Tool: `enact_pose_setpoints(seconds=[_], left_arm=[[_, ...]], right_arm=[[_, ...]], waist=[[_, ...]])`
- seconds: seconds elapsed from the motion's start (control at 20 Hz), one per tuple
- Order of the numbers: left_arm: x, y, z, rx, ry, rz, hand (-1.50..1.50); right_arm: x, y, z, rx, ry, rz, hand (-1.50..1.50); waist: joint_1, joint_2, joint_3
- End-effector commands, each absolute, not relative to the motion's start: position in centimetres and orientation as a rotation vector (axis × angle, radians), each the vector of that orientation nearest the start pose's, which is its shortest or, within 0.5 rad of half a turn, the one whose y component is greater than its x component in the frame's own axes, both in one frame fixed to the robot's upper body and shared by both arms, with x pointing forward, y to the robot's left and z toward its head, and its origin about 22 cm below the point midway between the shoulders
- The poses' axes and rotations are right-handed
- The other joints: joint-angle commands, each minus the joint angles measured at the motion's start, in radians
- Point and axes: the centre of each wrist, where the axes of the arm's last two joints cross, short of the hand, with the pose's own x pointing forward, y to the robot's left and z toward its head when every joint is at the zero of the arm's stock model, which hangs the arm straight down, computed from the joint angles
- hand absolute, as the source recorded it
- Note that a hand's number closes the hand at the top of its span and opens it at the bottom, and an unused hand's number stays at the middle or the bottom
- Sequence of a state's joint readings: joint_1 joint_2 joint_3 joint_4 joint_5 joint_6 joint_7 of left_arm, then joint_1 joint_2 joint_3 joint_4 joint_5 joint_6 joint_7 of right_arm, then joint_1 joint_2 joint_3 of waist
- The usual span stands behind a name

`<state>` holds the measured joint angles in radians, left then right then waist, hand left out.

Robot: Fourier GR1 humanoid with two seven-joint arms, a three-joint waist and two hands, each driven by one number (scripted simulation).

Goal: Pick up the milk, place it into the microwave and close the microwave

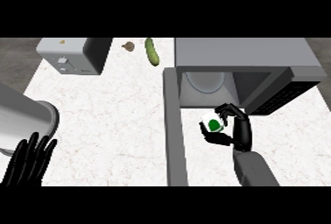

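Before the open microwave, my right hand holds the milk.
Fingers and thumb curl round the carton, just outside the microwave's mouth; my left hand rests spread, far left of it.

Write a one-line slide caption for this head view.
Right hand holds white milk carton with green mark before open grey microwave; left hand rests open at lower left.

One microwave, one milk carton, one toaster, one cucumber, two hands.
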<state>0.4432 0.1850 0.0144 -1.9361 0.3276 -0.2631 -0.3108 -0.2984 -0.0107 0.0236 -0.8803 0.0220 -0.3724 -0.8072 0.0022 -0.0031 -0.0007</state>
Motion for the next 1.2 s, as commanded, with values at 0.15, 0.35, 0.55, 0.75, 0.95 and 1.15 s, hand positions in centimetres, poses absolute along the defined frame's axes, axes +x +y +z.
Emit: enact_pose_setpoints(seconds=[0.15, 0.35, 0.55, 0.75, 0.95, 1.15], left_arm=[[13.7, 30.2, 1.1, -0.206, -1.864, 0.014, -1.50], [13.9, 31.6, 2.1, -0.195, -1.878, 0.023, -1.50], [15.7, 31.3, 0.4, -0.218, -1.865, 0.007, -1.50], [14.9, 31.1, 1.7, -0.242, -1.858, 0.005, -1.50], [15.0, 30.7, 2.1, -0.236, -1.855, 0.006, -1.50], [16.4, 28.8, 1.3, -0.277, -1.862, -0.005, -1.50]], right_arm=[[32.2, -16.5, -5.4, -0.420, -1.937, 0.070, 1.50], [34.1, -18.2, -3.6, -0.452, -1.914, 0.105, 1.50], [36.7, -19.1, -3.4, -0.531, -1.839, 0.173, 1.50], [37.5, -19.5, -4.5, -0.656, -1.778, 0.281, 1.50], [40.8, -20.2, -1.3, -0.742, -1.747, 0.286, 1.50], [41.1, -20.8, -1.4, -0.802, -1.734, 0.304, 1.50]], waist=[[0.008, 0.003, 0.001], [0.005, 0.003, 0.001], [0.011, 0.007, 0.001], [0.027, 0.011, 0.001], [0.041, 0.015, 0.002], [0.054, 0.025, 0.003]])
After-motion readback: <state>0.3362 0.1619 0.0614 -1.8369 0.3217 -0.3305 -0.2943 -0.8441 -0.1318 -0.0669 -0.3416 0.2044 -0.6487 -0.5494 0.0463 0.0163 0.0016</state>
